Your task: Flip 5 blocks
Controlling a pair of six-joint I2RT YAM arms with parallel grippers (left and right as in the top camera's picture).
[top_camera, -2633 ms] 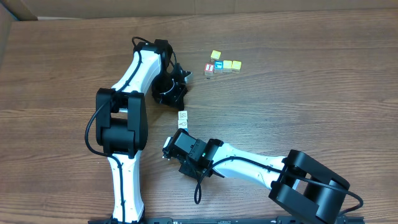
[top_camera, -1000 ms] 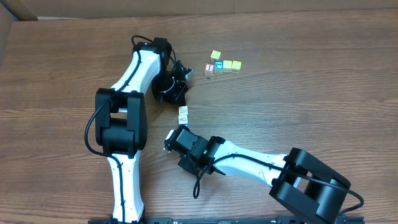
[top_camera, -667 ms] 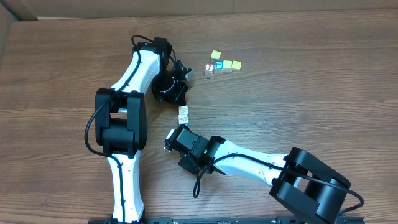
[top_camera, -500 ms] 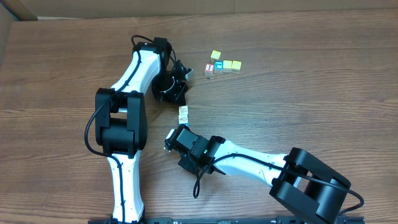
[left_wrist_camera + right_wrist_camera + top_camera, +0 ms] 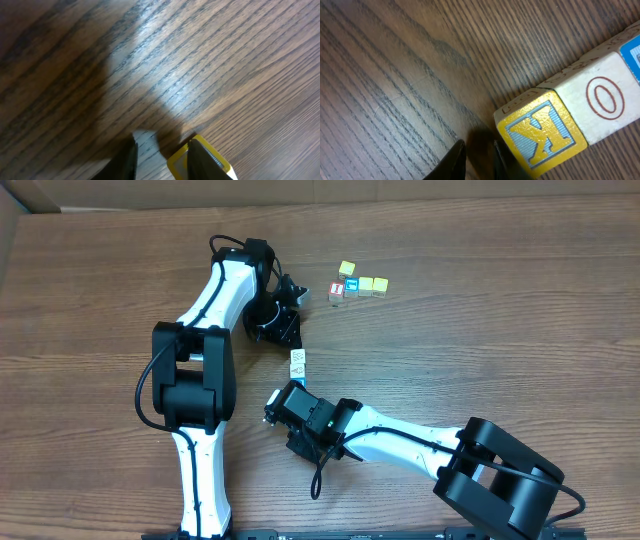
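- the left gripper (image 5: pixel 162 146) hangs low over the table (image 5: pixel 500 350). its jaws are a little apart with mostly wood grain between them, so it grips nothing. a yellow-edged cube (image 5: pixel 175 159) sits just behind one finger, its corner showing in the gap (i judge the tips are kept low so they can pinch a cube by its sides).
- just past it, mid-table, lie the near blocks (image 5: pixel 297 361). in the right wrist view a yellow k face (image 5: pixel 542 132) butts flush against a cream o face (image 5: pixel 602 97), with a blue patch beyond. they read as cubes set end to end, though i cannot tell how many.
- the right gripper (image 5: pixel 477 146) faces that group from the opposite end, tips just short of the k face, jaws narrowly parted and empty. both arms crowd one spot, probably to share a single flip.
- well apart to the right stands a tight row: a red-faced cube (image 5: pixel 337 290), a blue-faced block (image 5: pixel 351 285) and two yellowish blocks (image 5: pixel 372 284), with one yellow block (image 5: pixel 346 268) just behind. these sit clear of both arms and look to be waiting their turn.
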